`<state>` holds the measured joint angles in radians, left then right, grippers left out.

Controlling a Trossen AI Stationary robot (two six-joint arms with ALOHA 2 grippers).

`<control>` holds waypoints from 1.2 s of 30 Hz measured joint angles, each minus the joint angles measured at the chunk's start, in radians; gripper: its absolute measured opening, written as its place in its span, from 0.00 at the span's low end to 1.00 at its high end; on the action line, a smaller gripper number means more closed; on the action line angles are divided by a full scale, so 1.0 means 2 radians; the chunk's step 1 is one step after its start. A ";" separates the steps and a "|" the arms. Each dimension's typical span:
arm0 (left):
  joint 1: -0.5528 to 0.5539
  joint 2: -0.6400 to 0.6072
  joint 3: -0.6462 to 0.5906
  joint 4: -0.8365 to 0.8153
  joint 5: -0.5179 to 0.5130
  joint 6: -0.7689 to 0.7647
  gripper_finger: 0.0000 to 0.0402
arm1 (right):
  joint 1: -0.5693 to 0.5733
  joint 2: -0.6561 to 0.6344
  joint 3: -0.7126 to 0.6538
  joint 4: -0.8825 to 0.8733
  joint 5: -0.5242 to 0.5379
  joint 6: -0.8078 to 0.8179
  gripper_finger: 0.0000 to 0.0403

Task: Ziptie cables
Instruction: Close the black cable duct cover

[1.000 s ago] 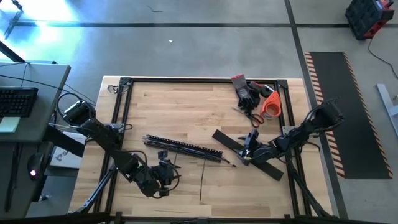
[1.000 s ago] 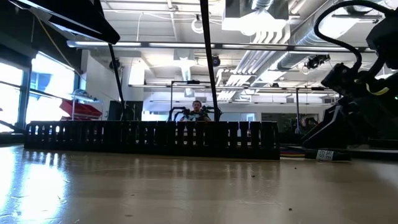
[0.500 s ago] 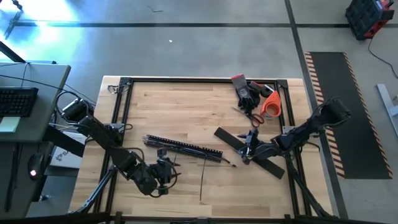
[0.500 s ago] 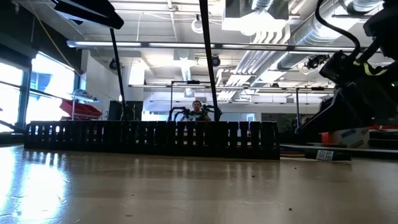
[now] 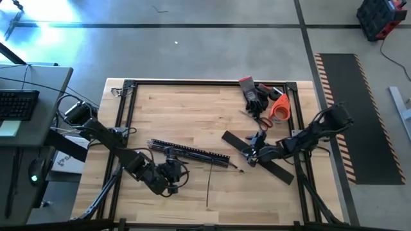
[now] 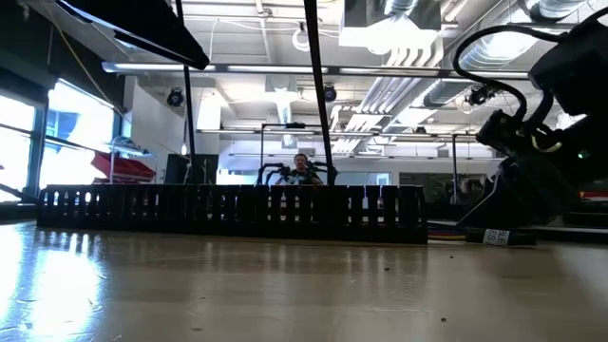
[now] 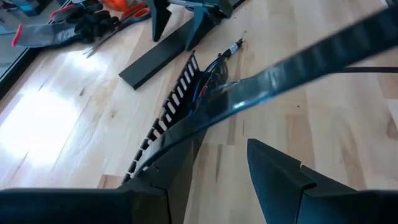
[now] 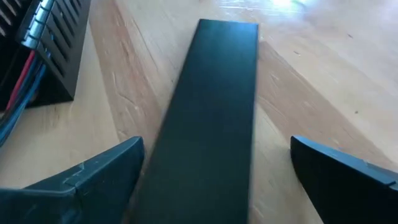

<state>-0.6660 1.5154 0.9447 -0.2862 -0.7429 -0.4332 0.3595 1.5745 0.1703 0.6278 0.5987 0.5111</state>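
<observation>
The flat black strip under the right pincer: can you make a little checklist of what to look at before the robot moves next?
1. Right pincer open: ok, fingers spread wide.
2. Flat black strip between its fingers: ok, centered, lying on the wooden table.
3. Strip gripped: not ok, fingers not touching it.
4. Left pincer by the slotted black bar: ok; whether it holds something, cannot tell.
5. Cables inside the bar: ok, some show at its end.
6. Scissors and gloves out of the way: ok, at the far corner.

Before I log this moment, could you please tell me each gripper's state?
Left gripper: open, holding nothing.
Right gripper: open, fingers either side of the flat black cover strip.
</observation>
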 joint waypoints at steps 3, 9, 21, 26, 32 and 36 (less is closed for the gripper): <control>0.001 0.000 0.000 -0.001 0.000 0.000 0.34 | 0.001 0.042 0.002 0.024 0.010 0.011 0.95; 0.000 0.000 0.000 -0.001 0.000 -0.003 0.34 | 0.003 0.121 0.003 0.104 0.039 0.022 0.82; -0.014 -0.027 0.006 -0.014 -0.029 -0.028 0.34 | 0.000 0.156 0.000 0.165 0.058 0.057 0.53; -0.045 -0.093 0.030 -0.049 -0.109 -0.027 0.34 | -0.003 0.103 -0.001 0.156 0.029 0.033 0.53; -0.089 -0.169 0.032 -0.104 -0.199 -0.035 0.34 | -0.005 0.029 0.037 0.156 0.020 -0.029 0.53; -0.106 -0.192 0.024 -0.163 -0.231 -0.083 0.34 | -0.004 0.012 0.093 0.137 0.026 -0.075 0.53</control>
<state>-0.8780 1.1309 0.9924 -0.6130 -1.2045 -0.5984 0.3509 1.5984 0.3556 0.9026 0.6504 0.3606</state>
